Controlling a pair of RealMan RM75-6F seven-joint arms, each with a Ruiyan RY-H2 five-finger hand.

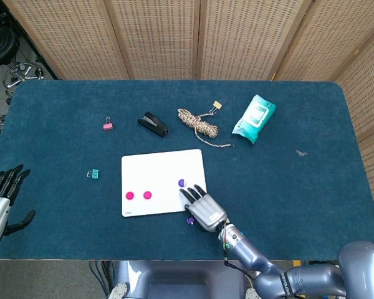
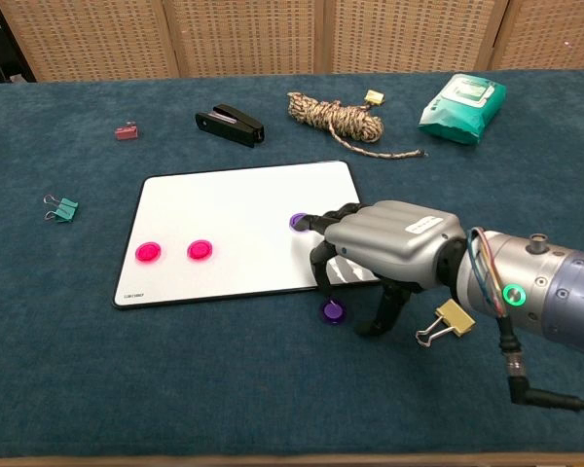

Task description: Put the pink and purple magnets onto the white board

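The white board (image 1: pixel 163 182) (image 2: pixel 234 229) lies flat on the blue table. Two pink magnets (image 1: pixel 129 195) (image 1: pixel 147 195) (image 2: pixel 149 253) (image 2: pixel 200 250) sit on its near left part. One purple magnet (image 1: pixel 181 183) (image 2: pixel 298 222) sits on its right part. A second purple magnet (image 1: pixel 189 219) (image 2: pixel 332 312) lies on the cloth just off the board's near right corner. My right hand (image 1: pixel 203 208) (image 2: pixel 389 249) hovers over that corner, fingers curled down around the loose magnet, holding nothing. My left hand (image 1: pixel 0 196) hovers at the table's left edge, fingers spread.
A gold binder clip (image 2: pixel 446 322) lies right of my right hand. A teal clip (image 1: pixel 92 174), a pink clip (image 1: pixel 108 126), a black stapler (image 1: pixel 153 124), a coil of rope (image 1: pixel 199 123) and a green wipes pack (image 1: pixel 254 117) lie further back.
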